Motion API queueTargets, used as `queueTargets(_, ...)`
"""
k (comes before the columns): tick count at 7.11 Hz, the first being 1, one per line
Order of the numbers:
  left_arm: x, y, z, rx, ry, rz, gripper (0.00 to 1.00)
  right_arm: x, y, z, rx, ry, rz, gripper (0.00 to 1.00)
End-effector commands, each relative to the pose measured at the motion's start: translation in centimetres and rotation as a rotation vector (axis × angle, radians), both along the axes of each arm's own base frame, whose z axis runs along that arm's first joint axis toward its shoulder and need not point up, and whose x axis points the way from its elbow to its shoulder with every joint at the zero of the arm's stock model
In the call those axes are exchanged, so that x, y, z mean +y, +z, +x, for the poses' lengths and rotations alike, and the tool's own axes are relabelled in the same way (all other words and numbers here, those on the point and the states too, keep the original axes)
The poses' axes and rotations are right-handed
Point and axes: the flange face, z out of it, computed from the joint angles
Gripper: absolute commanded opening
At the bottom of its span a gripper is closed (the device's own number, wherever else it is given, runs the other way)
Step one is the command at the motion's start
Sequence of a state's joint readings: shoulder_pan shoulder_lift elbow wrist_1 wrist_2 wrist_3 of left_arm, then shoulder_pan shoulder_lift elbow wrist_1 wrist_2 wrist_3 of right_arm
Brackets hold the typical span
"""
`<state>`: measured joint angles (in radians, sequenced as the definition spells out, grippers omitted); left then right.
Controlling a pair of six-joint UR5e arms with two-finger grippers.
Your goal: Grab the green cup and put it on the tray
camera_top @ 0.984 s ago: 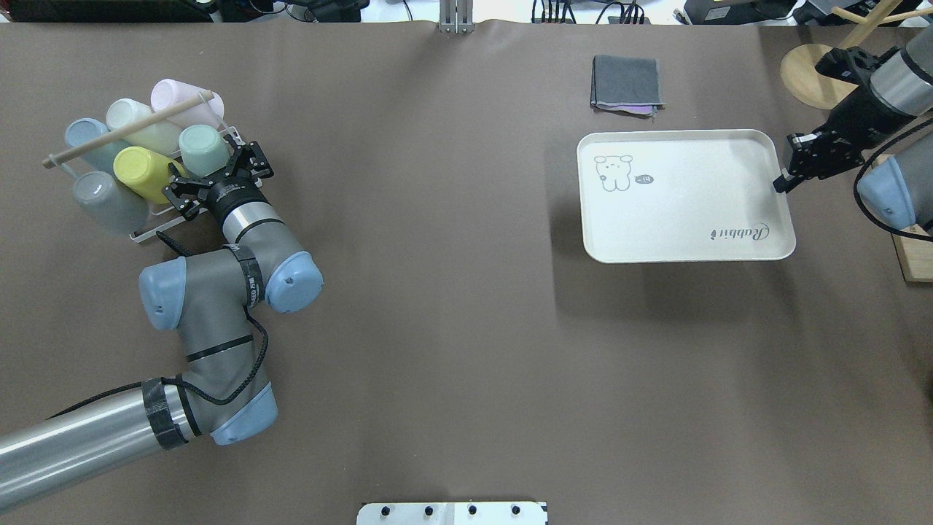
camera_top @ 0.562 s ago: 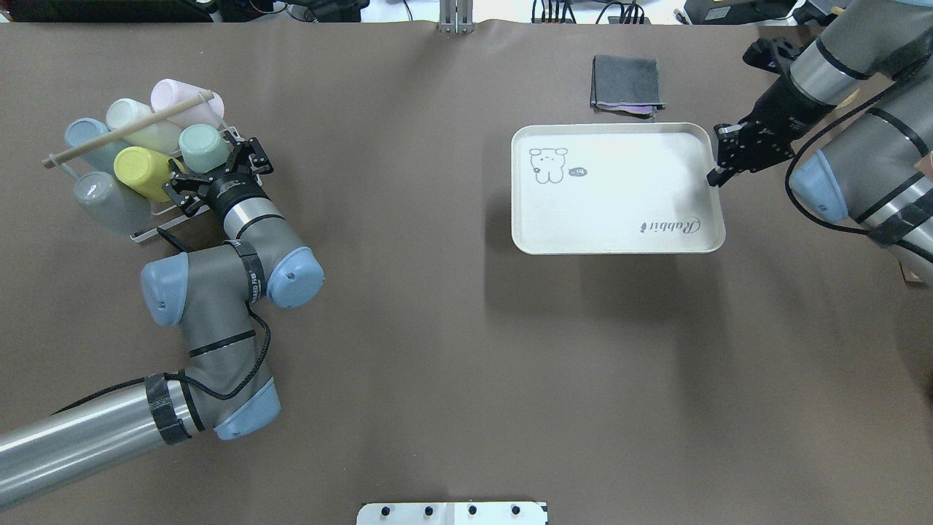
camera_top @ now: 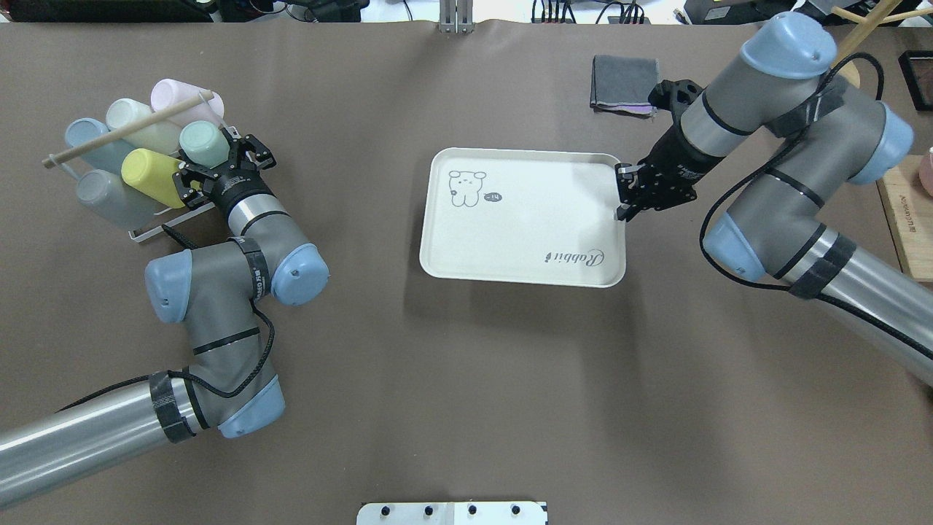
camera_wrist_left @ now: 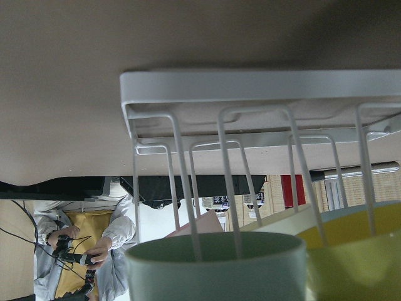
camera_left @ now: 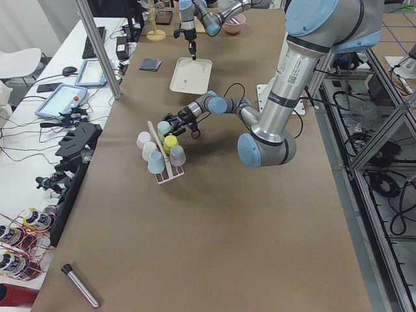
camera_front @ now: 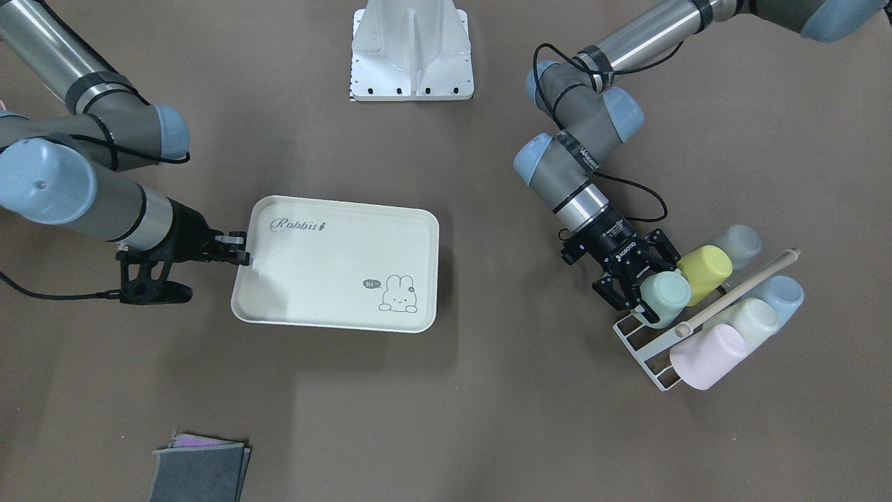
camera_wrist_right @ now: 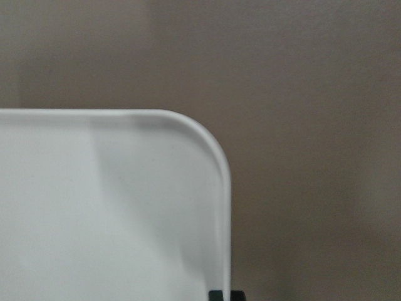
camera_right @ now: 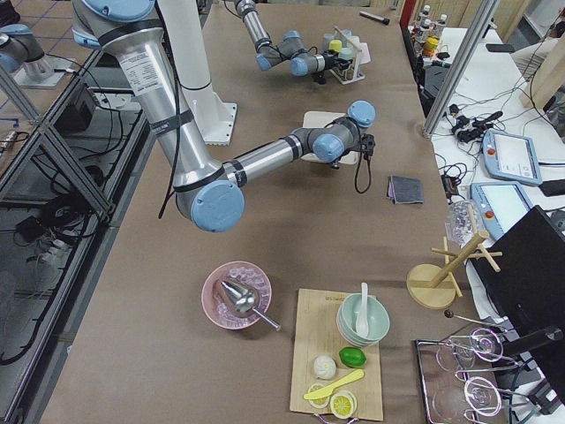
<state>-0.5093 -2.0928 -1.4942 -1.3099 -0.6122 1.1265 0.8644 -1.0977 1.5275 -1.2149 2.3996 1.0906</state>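
The green cup (camera_top: 204, 144) hangs upside down on a white wire rack (camera_top: 149, 230) at the table's left, also seen in the front view (camera_front: 667, 291). My left gripper (camera_top: 219, 162) is closed around the cup. The left wrist view shows the cup's open rim close up below the rack wires. The cream tray (camera_top: 521, 219) hangs a little above the table near the middle, casting a shadow. My right gripper (camera_top: 624, 210) is shut on the rim of its right edge, also seen in the front view (camera_front: 240, 254).
The rack also holds a yellow-green cup (camera_top: 149, 177), a grey cup (camera_top: 109, 197), a blue one, a cream one and a pink one under a wooden rod (camera_top: 127, 127). A folded grey cloth (camera_top: 625, 84) lies behind the tray. A wooden board (camera_top: 904, 211) is at the right edge.
My right arm has carried the tray leftward from the table's right side to near the middle. My left gripper has edged slightly further onto the green cup.
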Motion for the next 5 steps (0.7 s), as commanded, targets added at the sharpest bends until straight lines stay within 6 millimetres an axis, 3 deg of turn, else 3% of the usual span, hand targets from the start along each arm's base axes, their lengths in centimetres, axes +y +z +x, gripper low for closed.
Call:
queueTargets(1, -1.3, -2.2, -3.2, 0.011, -0.017, 0.013, 0.33, 2.3, -3.7, -5.6, -0.004, 0.017, 0.006, 0.00)
queueTargets(2, -1.7, -3.9, -6.3, 0.044, -0.045, 0.038, 0.25, 3.3, -4.5, -7.3, -0.008, -0.002, 0.019, 0.00)
queueTargets(3, -1.3, -7.0, -8.5, 0.088, -0.061, 0.096, 0.14, 4.7, -5.4, -9.0, -0.028, -0.028, 0.045, 0.00)
queueTargets(5, -1.4, -12.3, -13.1, 0.128, -0.069, 0.151, 0.00, 6.8, -5.6, -11.7, -0.043, -0.066, 0.053, 0.00)
